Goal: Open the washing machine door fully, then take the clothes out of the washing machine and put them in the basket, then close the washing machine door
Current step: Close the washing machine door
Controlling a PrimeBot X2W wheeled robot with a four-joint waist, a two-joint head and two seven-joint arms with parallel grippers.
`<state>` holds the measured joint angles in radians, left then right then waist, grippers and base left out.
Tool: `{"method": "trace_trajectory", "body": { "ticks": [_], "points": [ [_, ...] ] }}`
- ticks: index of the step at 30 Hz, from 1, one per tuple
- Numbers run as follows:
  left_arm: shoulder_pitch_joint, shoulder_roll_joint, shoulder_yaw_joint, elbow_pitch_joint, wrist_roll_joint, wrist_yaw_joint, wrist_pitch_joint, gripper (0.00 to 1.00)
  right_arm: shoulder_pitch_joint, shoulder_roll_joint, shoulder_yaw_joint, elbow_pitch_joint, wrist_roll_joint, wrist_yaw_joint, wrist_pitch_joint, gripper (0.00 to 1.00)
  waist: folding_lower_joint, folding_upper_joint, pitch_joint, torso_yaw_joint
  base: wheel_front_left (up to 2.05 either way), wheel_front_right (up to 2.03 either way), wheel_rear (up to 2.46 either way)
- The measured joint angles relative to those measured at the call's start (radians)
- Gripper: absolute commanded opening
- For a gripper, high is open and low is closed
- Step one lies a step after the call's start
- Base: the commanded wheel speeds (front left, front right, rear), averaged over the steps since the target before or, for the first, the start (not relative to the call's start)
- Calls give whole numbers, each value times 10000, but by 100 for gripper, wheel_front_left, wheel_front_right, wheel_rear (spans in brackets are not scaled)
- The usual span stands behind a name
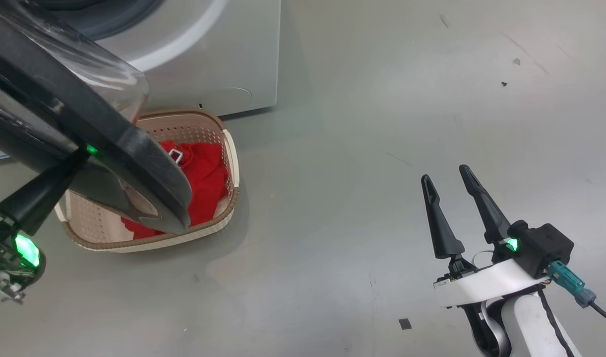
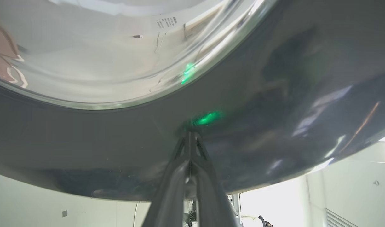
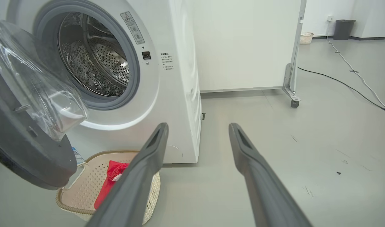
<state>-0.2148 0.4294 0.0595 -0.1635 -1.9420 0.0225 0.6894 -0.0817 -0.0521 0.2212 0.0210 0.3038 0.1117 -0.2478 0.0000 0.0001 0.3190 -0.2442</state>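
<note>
The closed left pincer [image 2: 189, 135] is pressed against the glossy washing machine door [image 2: 274, 94], where contact could be lost by sliding; the right pincer [image 1: 444, 174] is held wide, empty.

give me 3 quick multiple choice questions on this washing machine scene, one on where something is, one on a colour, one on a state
1. Where are the clothes?
A. in the drum
B. in the basket
C. on top of the machine

2. What colour are the clothes?
A. blue
B. red
C. white

3. How is the right gripper?
A. shut on the clothes
B. shut on the door
C. open, holding nothing

Key:
1 B: they lie inside the basket, which stands in front of the washing machine.
2 B: they show bright red in the head view and the right wrist view.
3 C: its two fingers stand apart over the floor with nothing between them.
</note>
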Motion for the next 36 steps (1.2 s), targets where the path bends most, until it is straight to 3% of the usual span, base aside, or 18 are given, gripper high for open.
{"method": "trace_trajectory", "body": {
  "ticks": [12, 20, 36],
  "points": [
    [-1420, -75, -278, 389, 35, 512, -353, 0, -334, 75, -134, -153, 130, 0, -52, 100, 0, 0, 722, -709, 0, 0, 0],
    [-2439, -437, -341, 980, 339, 541, -846, 0, -453, 79, -52, -221, 456, 0, -54, 100, 0, 0, 1097, -927, 0, 0, 0],
    [-4286, -518, -401, 2092, 686, 734, -1499, 0, -925, 88, 244, -313, 853, 0, -54, 100, 0, 0, 1697, -1520, 0, 0, 0]
  ]
}}
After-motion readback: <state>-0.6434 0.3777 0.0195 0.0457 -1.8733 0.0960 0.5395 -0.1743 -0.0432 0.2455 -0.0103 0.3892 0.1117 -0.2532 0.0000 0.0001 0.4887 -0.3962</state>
